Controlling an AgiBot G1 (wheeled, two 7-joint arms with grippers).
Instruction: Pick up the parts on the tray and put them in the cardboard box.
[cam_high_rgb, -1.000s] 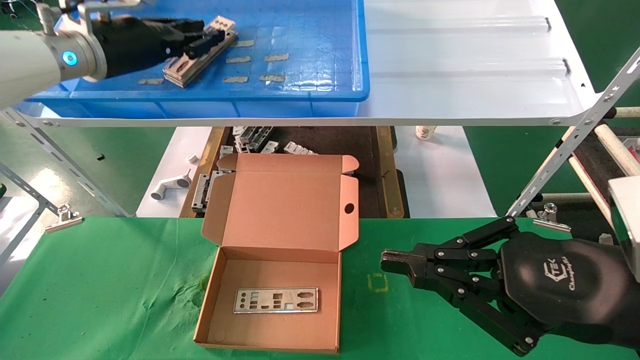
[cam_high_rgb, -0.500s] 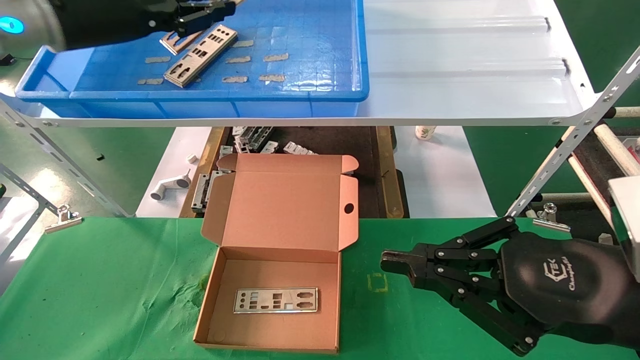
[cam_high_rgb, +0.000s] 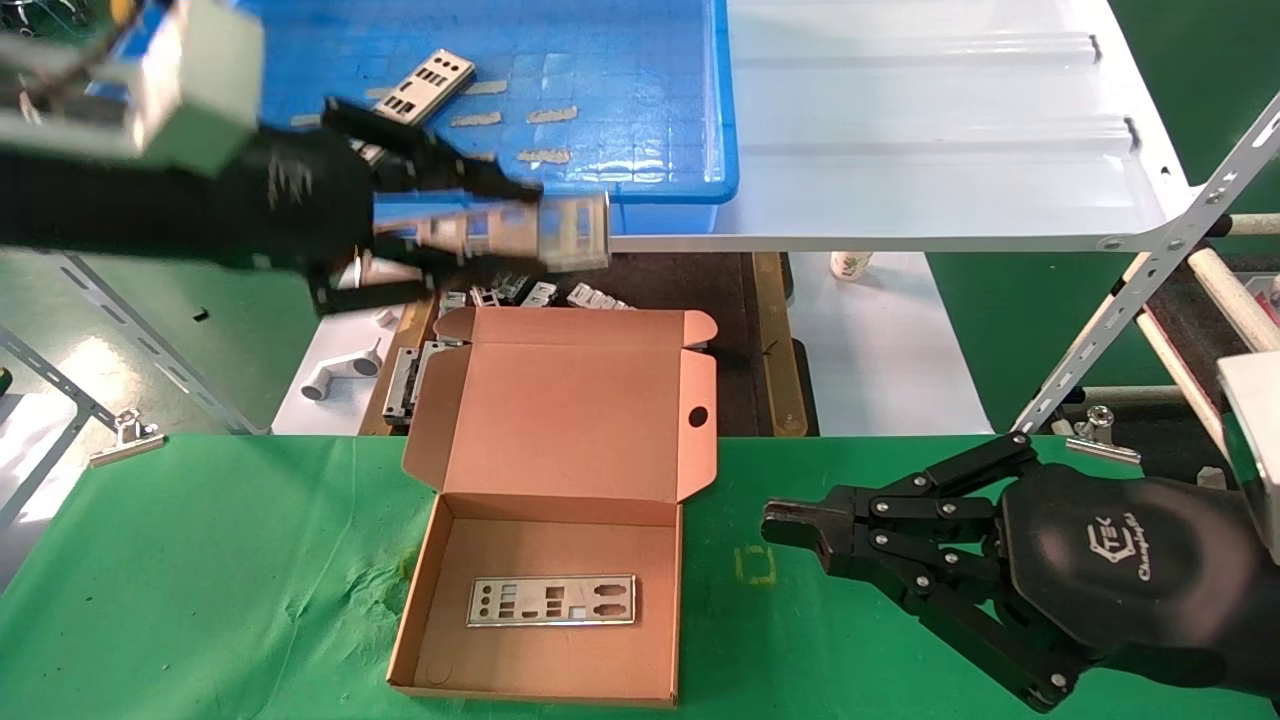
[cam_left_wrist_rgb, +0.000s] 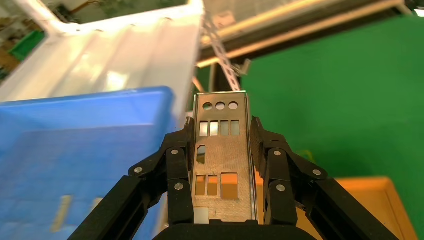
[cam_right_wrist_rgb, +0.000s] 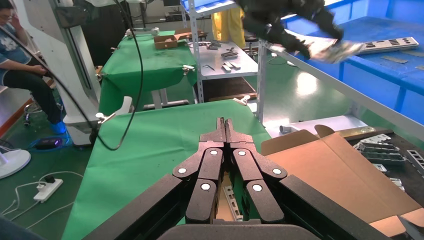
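Left black linkage gripper, raised in front of the near rim of the large shallow bright-blue plastic tray and above the far edge of the box lid, fingers clamped on the two long edges of a thin silver metal plate with round and rectangular cutouts, which juts forward past the fingertips and hangs clear of any surface; the same held plate shows blurred in the head view. One more silver punched plate lies flat on the tray's gridded floor among strips of beige tape residue. The tray stands on a white ribbed sheet-metal shelf. Small flat brown corrugated cardboard box, lid hinged back and open with one round hole near its edge, rests on a green cloth-covered table; inside it a third silver punched plate lies flat on the bottom. Right black linkage gripper, fingers closed together on nothing, parked low over the green cloth beside the box; its black housing carries white lettering, partly readable as "TEK" with a script word beneath that cannot be made out. Behind the box, a dark tray with wooden-brown edges holds small grey metal brackets, and a white pipe-shaped fitting lies just beside it
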